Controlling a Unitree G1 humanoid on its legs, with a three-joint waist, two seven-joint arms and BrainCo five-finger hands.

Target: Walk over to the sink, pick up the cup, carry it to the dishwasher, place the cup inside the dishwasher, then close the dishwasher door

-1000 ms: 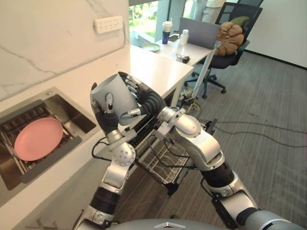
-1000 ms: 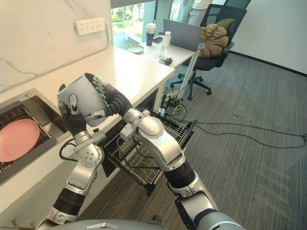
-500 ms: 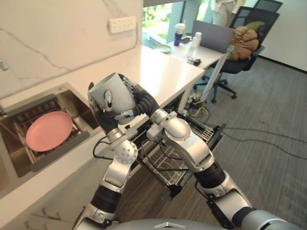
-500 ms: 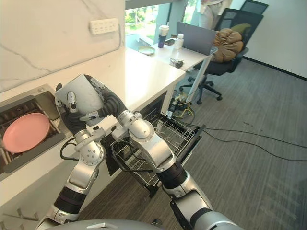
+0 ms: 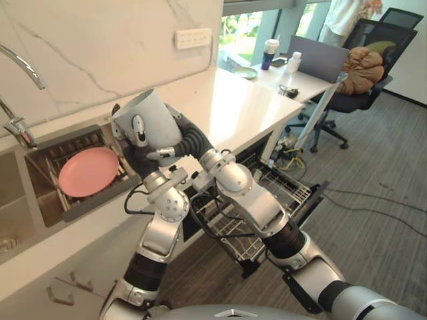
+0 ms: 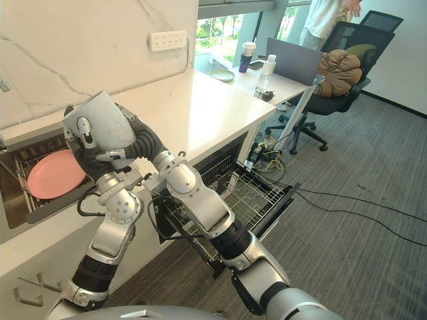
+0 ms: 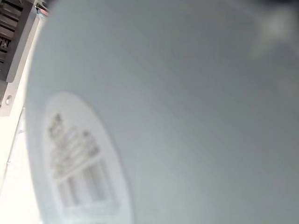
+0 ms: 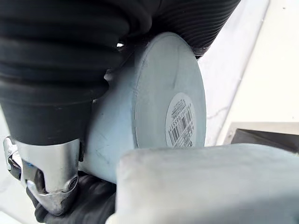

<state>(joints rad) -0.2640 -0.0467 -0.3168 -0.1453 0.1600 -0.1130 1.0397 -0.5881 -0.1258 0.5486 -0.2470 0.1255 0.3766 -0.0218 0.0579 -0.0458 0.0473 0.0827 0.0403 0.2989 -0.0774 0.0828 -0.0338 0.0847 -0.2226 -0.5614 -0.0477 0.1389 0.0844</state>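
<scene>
Above the counter's front edge, just right of the sink, the left hand [image 5: 137, 161] and the right hand [image 5: 186, 138] together hold the pale grey cup [image 5: 155, 119] up in the air. The left hand grips it from below and from the side nearer the sink, with one silver finger [image 5: 138, 126] curled onto the wall of the cup. The right hand wraps round it from the other side, its ribbed cover pressed against the cup. The cup is tilted, and both wrist views show its flat base with a barcode label [image 8: 181, 119].

Below and to the left of the cup lies the steel sink [image 5: 45, 200]. A pink plate [image 5: 88, 171] rests on a dark drain rack [image 5: 100, 199] inside it, and a curved faucet [image 5: 23, 63] rises at its far left edge. The white counter [image 5: 233, 110] runs away to the right along a marbled wall that carries a white socket strip [image 5: 193, 38].

Under the counter's right end the dishwasher door [image 6: 283, 203] hangs open, with the wire basket [image 6: 253, 193] drawn out over it.

Beyond the counter's far corner stands a desk [image 5: 307, 83]. On it are a laptop [image 5: 319, 59], a lidded tumbler [image 5: 269, 53], a small bottle [image 5: 293, 62] and a shallow dish [image 5: 245, 72]. An office chair [image 5: 347, 100] beside the desk holds a brown bundle [image 5: 363, 67], and a person [image 5: 343, 17] stands behind it.
</scene>
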